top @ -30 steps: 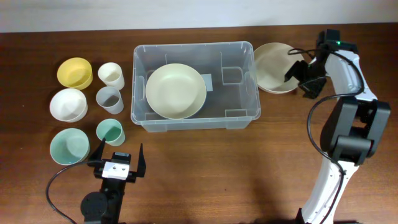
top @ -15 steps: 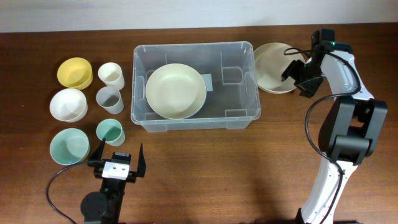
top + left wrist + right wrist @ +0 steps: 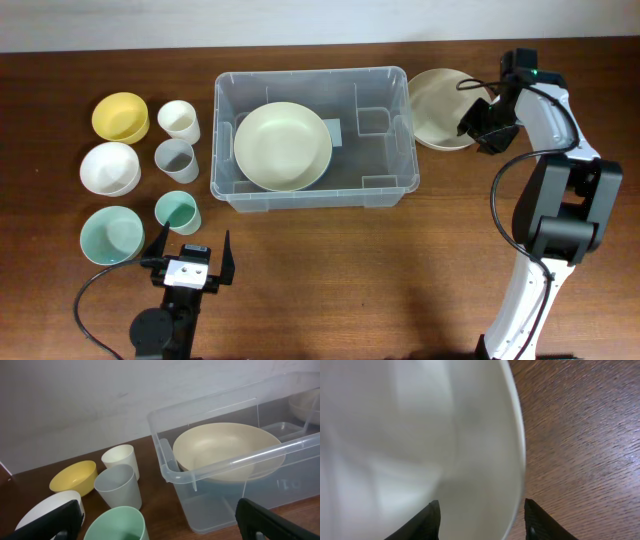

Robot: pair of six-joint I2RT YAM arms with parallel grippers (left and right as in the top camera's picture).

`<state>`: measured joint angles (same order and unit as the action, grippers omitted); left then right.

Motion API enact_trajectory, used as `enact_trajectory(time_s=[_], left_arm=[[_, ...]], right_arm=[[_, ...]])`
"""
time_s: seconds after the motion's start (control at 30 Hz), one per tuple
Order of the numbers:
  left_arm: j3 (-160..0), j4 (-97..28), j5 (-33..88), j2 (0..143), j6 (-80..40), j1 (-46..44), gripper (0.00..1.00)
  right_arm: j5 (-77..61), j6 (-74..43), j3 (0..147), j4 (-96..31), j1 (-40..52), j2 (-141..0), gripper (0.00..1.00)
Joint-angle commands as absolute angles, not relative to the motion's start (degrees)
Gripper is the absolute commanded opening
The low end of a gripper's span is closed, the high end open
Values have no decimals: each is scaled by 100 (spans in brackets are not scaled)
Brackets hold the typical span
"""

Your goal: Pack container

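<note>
Overhead: the container (image 3: 315, 192), mid-table and holding one plate (image 3: 282, 146), I judge light, stiff and slick, best taken by its rim; my right gripper (image 3: 478, 128) straddles a second plate (image 3: 438, 105) unclenched, my left gripper (image 3: 193, 252) idles, fingers parted.

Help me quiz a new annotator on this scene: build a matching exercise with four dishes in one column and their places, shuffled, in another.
Things:
1. yellow bowl
2. large cream bowl
3. beige bowl
4. teal cup

Places:
A. right of the container, rim straddled by the right end effector
B. inside the container
C. back of the left-hand column of bowls
D. the cup closest to the left end effector

Pairs: 1-C, 2-B, 3-A, 4-D
</note>
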<state>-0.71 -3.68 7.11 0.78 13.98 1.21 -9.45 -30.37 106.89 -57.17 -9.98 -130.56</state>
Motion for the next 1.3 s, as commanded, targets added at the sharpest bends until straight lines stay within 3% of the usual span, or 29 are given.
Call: enact_trajectory(time_s=[0.0,0.4,0.83,1.1,1.27], left_arm=[[-51,-392,775,36,1466,156,100],[-51,-392,775,36,1466,156,100],[-51,-392,775,36,1466,154,100],[-51,-392,775,36,1466,156,100],[-51,-392,775,36,1466,156,100]], right_arm=[[-812,-3070,10628,-5688,-1013,-13100,46],[-808,-3094,10628,-5605,-1094,-13100,4],[-1273,-3105,11244,-5955,-2132,-13087,4],[-3380,-2727,13225,-7039,-2980,-13087,4],[-3273,-2265,14584,-8097,-2947,-13085,4]])
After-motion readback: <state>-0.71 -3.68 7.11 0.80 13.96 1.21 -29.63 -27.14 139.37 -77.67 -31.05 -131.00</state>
